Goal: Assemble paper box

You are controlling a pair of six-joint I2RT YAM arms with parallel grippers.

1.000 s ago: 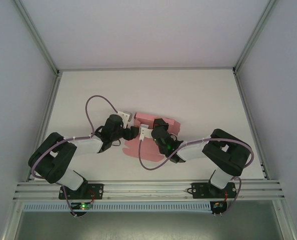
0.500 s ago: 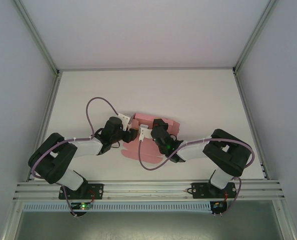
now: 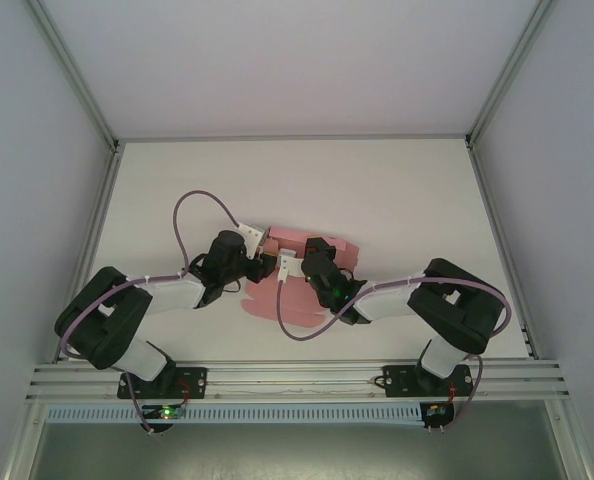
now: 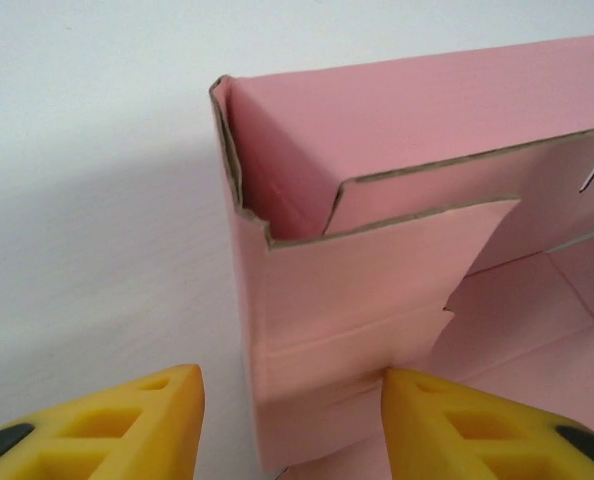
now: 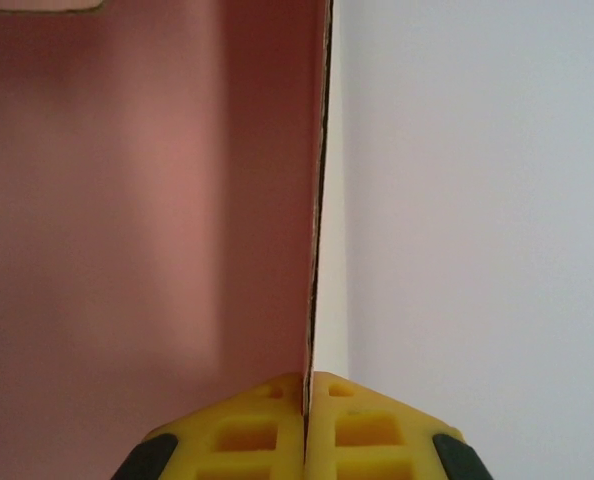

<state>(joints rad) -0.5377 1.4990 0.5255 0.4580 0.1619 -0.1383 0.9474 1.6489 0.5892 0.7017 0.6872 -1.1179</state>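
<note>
At the middle of the table (image 3: 397, 190), the right end effector (image 5: 307, 388) pinches an upright wall of the half-folded box (image 4: 357, 290) while the left end effector (image 4: 292, 392), spread wide, straddles a side wall, a fold seemingly under way that next needs the flaps tucked in.

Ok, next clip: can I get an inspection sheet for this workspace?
Surface: white table, no marks seen.
Job's things: paper box, pink card, partly folded, one corner wall raised.
Clutter: nothing seen.
Grippers: left gripper open, a box wall between its fingers; right gripper shut on a panel's thin edge.
Cables: purple cables loop off both arms, one passing over the card.
Surroundings: white walls, metal rail at the near edge.
</note>
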